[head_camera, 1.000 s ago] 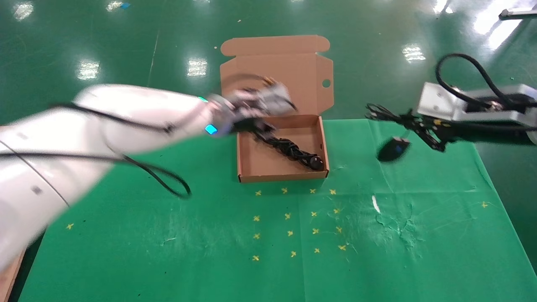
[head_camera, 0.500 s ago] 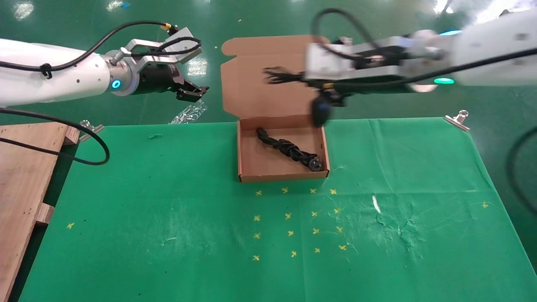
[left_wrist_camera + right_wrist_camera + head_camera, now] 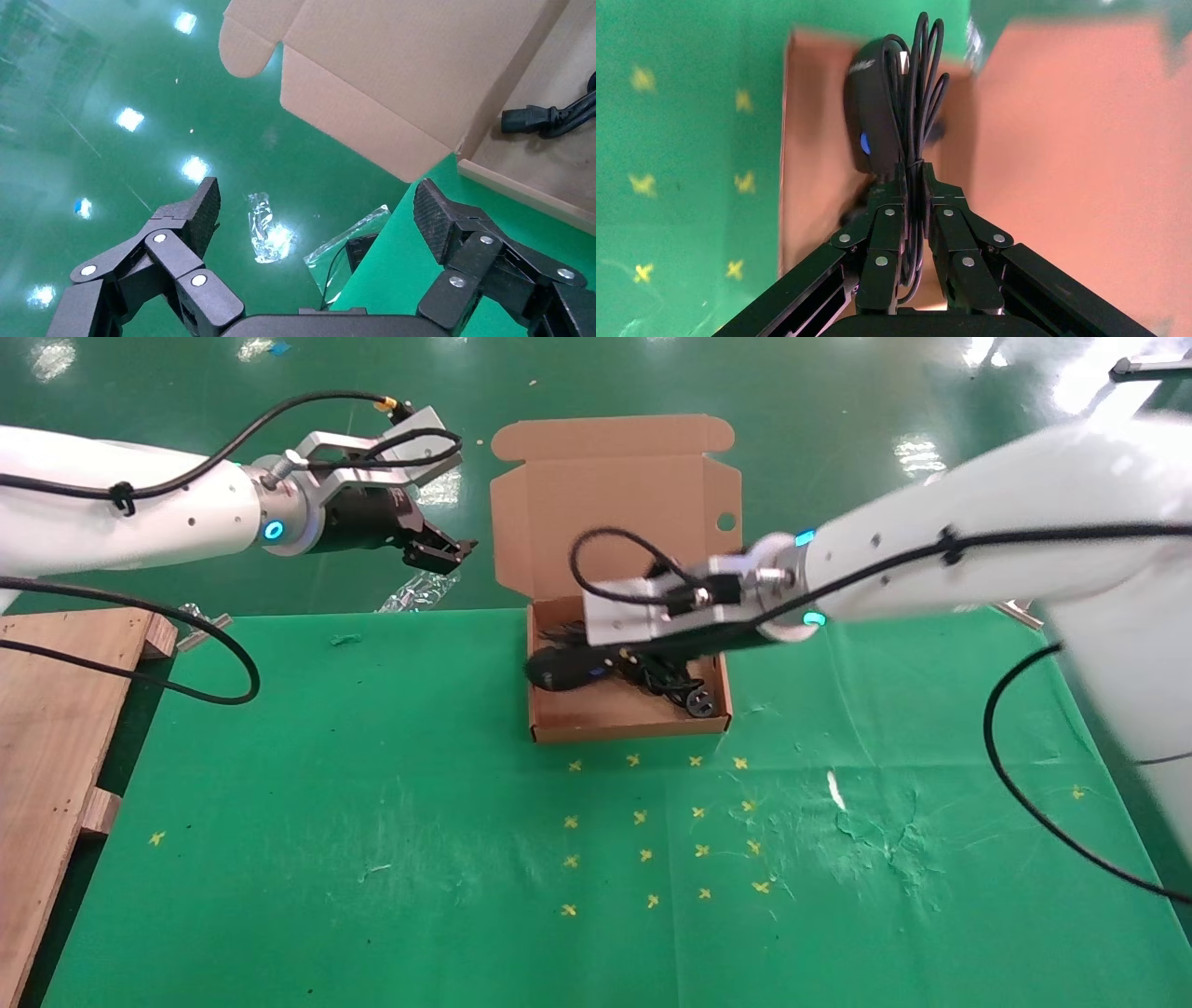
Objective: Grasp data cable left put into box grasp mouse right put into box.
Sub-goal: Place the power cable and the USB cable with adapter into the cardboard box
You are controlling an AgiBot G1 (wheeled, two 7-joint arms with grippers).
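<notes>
At frame centre, the right gripper (image 3: 596,663) reached over the brown cardboard box (image 3: 626,721), jaws clamped on the glossy black mouse's cord; the left gripper (image 3: 316,210), upper left, hung with jaws apart.

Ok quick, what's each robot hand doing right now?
Left end effector: open, holding nothing, off beside the box.
Right end effector: shut on the mouse cord, over the box.

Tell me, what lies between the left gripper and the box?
Green floor with a clear plastic bag on it separates the left gripper from the box lid; head view shows it.
</notes>
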